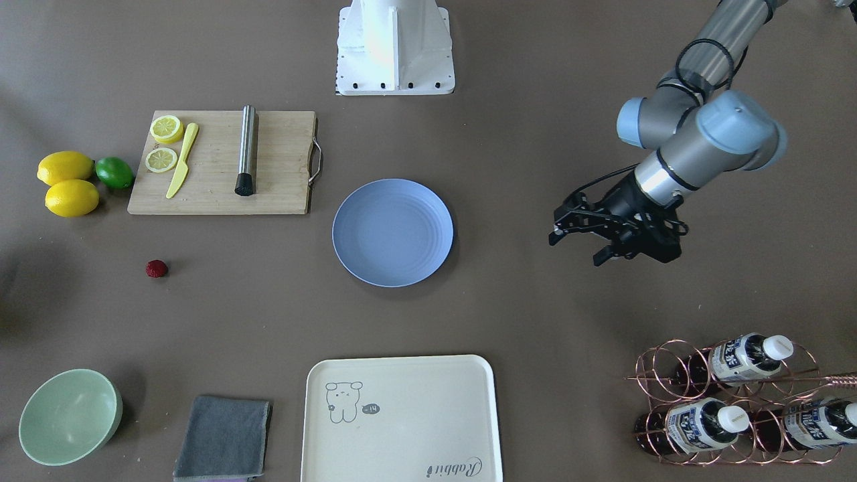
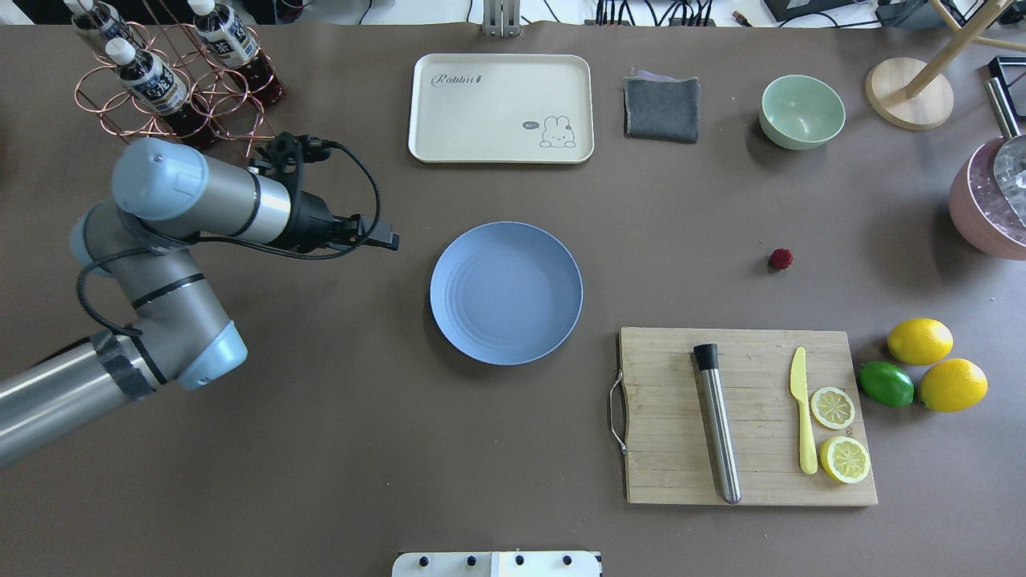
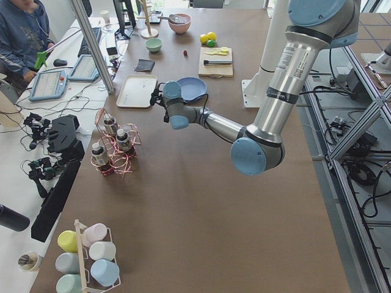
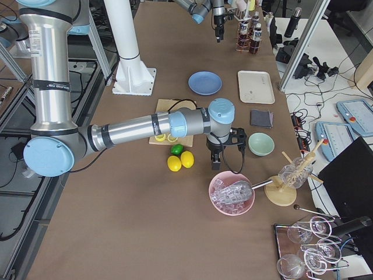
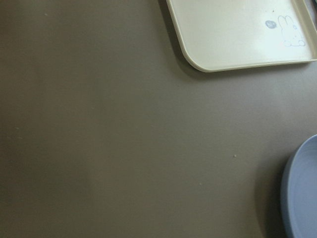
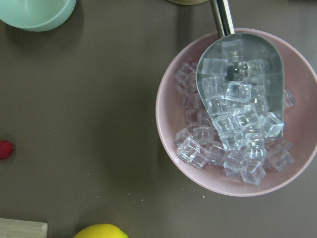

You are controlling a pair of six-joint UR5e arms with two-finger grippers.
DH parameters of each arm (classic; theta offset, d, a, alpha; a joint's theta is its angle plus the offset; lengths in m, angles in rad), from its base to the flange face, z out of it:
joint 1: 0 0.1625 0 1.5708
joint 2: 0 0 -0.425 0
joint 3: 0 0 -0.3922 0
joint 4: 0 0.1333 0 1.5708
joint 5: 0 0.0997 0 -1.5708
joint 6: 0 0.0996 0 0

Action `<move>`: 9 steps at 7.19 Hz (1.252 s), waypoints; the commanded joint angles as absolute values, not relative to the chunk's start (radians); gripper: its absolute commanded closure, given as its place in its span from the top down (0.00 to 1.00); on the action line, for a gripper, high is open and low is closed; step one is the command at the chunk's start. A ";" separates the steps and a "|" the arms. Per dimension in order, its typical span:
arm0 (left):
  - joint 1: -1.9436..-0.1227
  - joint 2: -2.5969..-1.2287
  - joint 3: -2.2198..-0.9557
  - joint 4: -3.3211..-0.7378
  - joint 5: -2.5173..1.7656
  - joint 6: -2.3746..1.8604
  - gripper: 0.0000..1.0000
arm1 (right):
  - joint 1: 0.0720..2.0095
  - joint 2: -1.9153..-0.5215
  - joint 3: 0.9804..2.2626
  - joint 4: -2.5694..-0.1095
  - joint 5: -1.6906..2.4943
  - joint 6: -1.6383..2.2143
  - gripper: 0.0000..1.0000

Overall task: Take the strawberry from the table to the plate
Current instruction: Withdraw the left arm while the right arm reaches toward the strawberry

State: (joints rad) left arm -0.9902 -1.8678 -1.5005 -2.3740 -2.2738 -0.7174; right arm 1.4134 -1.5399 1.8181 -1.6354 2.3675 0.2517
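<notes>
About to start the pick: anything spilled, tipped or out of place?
Nothing stands out. The strawberry lies alone on the table, the plate sits flat and empty, and the ice is all inside the pink bowl.

The strawberry (image 1: 157,268) is dark red; the plate (image 1: 392,232) blue-grey with faint concentric rings; the tabletop (image 1: 535,321) grey-brown; the lime (image 1: 114,172) green.

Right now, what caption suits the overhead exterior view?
Strawberry lies on the table, right of the bare blue plate, not yet picked.
</notes>
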 commanded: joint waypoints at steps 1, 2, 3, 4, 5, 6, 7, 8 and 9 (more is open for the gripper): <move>-1.148 -1.766 -1.502 -2.223 -2.296 -0.296 1.00 | 1.301 -1.455 1.821 -1.635 2.362 0.446 1.00; -1.245 -1.706 -1.499 -2.198 -2.348 -0.152 1.00 | 1.269 -1.428 1.822 -1.635 2.359 0.506 1.00; -1.361 -1.698 -1.502 -2.089 -2.453 -0.041 1.00 | 1.240 -1.418 1.827 -1.634 2.347 0.531 1.00; -1.453 -1.698 -1.502 -1.922 -2.450 0.171 1.00 | 1.226 -1.410 1.824 -1.623 2.327 0.541 1.00; -1.498 -1.669 -1.497 -1.825 -2.354 0.283 1.00 | 1.203 -1.404 1.824 -1.621 2.304 0.551 1.00; -1.508 -1.670 -1.502 -1.680 -2.309 0.291 1.00 | 1.183 -1.388 1.827 -1.621 2.303 0.592 1.00; -1.555 -1.667 -1.553 -1.630 -2.312 0.293 1.00 | 1.149 -1.376 1.822 -1.583 2.287 0.630 1.00; -1.569 -1.669 -1.562 -1.520 -2.310 0.298 1.00 | 1.111 -1.387 1.813 -1.486 2.255 0.699 1.00; -1.580 -1.640 -1.568 -1.510 -2.310 0.298 1.00 | 1.082 -1.388 1.801 -1.421 2.243 0.725 1.00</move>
State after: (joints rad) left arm -1.5608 -1.6616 -1.5547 -1.5661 -2.3129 0.2936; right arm 1.1208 -1.3857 1.8136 -1.5057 2.2647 0.6769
